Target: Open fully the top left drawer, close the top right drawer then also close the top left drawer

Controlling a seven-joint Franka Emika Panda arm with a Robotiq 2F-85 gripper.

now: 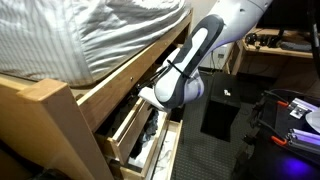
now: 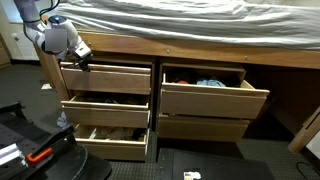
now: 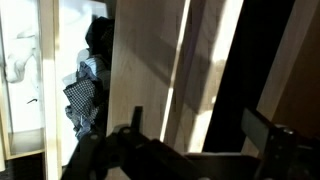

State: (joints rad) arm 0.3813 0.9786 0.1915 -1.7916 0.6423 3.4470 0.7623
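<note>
The top left drawer (image 2: 105, 80) sits under the bed (image 2: 200, 20) at its left end in an exterior view. It is pulled out a little above two lower drawers (image 2: 105, 112), and the top right drawer (image 2: 215, 100) beside it stands well out, with blue and reddish things inside. The gripper (image 2: 82, 57) is at the left drawer's upper left corner; whether it touches the wood is unclear. In the wrist view its fingers (image 3: 265, 135) are spread wide and hold nothing, with pale wood between them and black clothing (image 3: 98, 35) beyond.

My arm (image 1: 205, 40) was white and grey. The bedding (image 1: 90, 30) had grey-white stripes. The top right drawer (image 2: 215, 100) was pale wood, holding blue cloth (image 2: 210, 82).
</note>
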